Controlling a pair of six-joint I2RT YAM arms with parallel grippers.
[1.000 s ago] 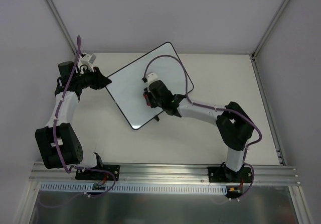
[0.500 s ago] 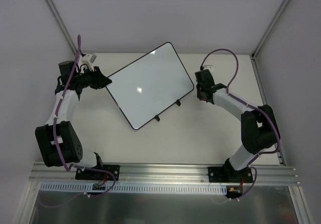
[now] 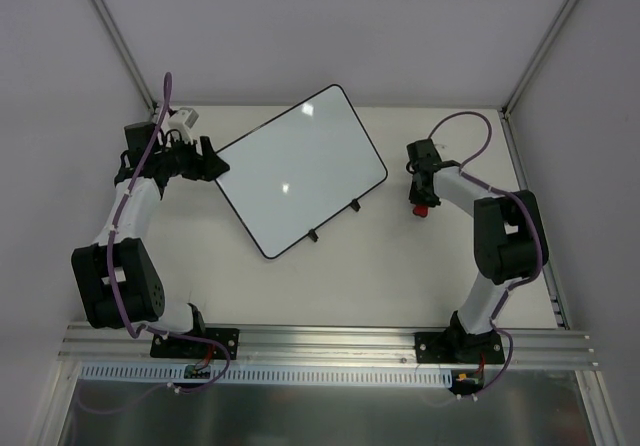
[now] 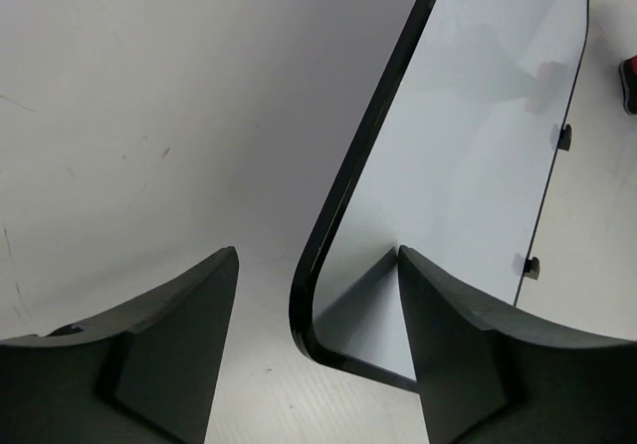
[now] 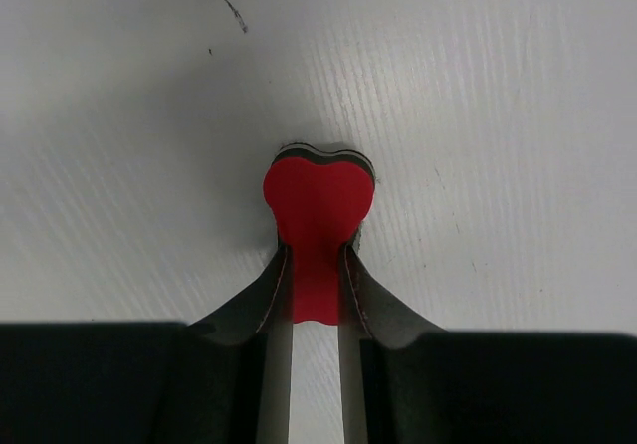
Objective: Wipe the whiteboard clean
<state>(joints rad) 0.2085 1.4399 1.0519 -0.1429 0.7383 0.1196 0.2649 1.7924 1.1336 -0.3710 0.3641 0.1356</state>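
The whiteboard [image 3: 300, 171] lies tilted on the table, its white face free of marks, with two black clips [image 3: 334, 220] on its near long edge. My left gripper [image 3: 214, 162] is open at the board's left corner. In the left wrist view that rounded black corner [image 4: 317, 315] stands between my spread fingers [image 4: 169, 349], gripper [image 4: 317, 359]. To the right of the board, my right gripper [image 3: 422, 202] is shut on the small red eraser [image 3: 422, 210]. The right wrist view shows the eraser [image 5: 318, 200] pinched at the gripper [image 5: 317, 270] and down at the table surface.
Bare white table [image 3: 380, 266] stretches between the board and the arm bases. White walls with metal posts [image 3: 110, 26] close in the back and sides. A metal rail [image 3: 330, 341] runs along the near edge.
My right arm swung off the whiteboard to the right, carrying the eraser down to the table. My left gripper, shut on the board's corner before, has opened.
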